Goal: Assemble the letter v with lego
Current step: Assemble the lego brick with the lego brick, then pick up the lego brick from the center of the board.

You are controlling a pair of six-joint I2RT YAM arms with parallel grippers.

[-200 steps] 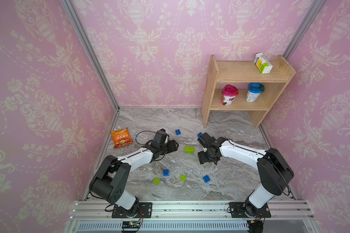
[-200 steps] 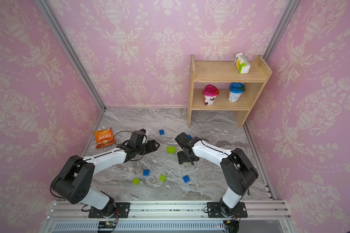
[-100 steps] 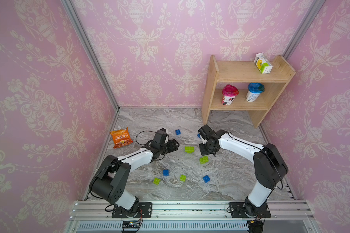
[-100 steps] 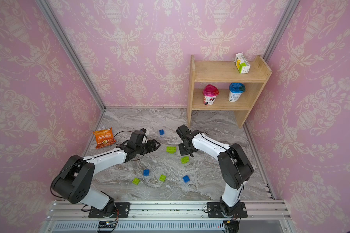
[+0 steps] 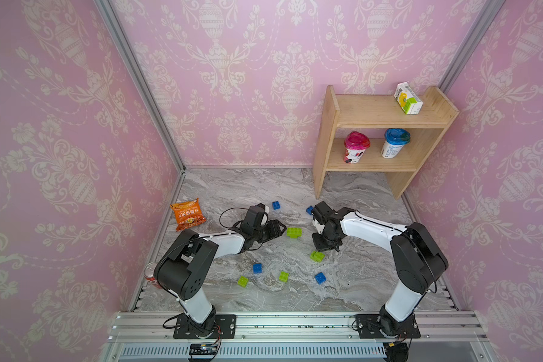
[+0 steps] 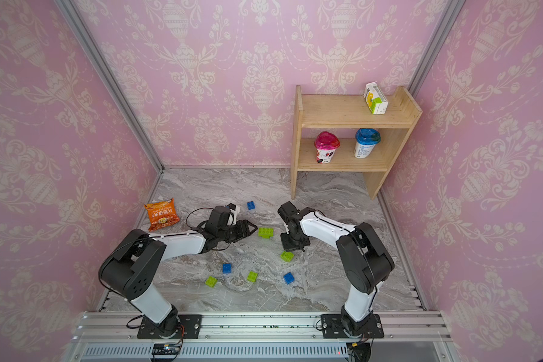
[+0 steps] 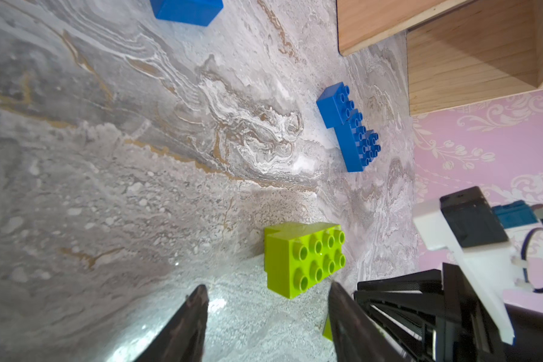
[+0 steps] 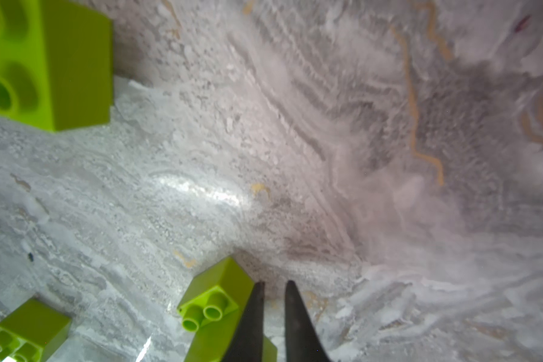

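The lego lies scattered on the marble floor. A lime 2x4 brick [image 5: 294, 232] [image 6: 265, 232] [image 7: 304, 260] lies just beyond my left gripper's [image 5: 282, 226] [image 7: 267, 297] tips; its jaws are open and empty. My right gripper [image 5: 322, 247] [image 8: 274, 291] points down at the floor, its jaws a narrow gap apart with nothing between. A small lime brick [image 5: 317, 256] [image 6: 287, 256] [image 8: 217, 294] lies tipped against the outside of one finger. Joined blue bricks [image 7: 348, 125] [image 5: 309, 209] lie near the shelf, partly hidden by the right arm.
More loose bricks: blue [image 5: 257, 268], blue [image 5: 320, 277], lime [image 5: 242, 281], lime [image 5: 283, 276] and blue [image 5: 276, 205]. An orange snack bag [image 5: 187, 214] lies at the left. A wooden shelf [image 5: 326, 150] with two cups stands at the back right. A red can [image 5: 149, 272] stands by the left arm.
My right gripper swung back toward the shelf, uncovering the small lime brick, then came forward again beside it. The left arm moved a little toward the lime 2x4 brick; its jaws narrowed slightly.
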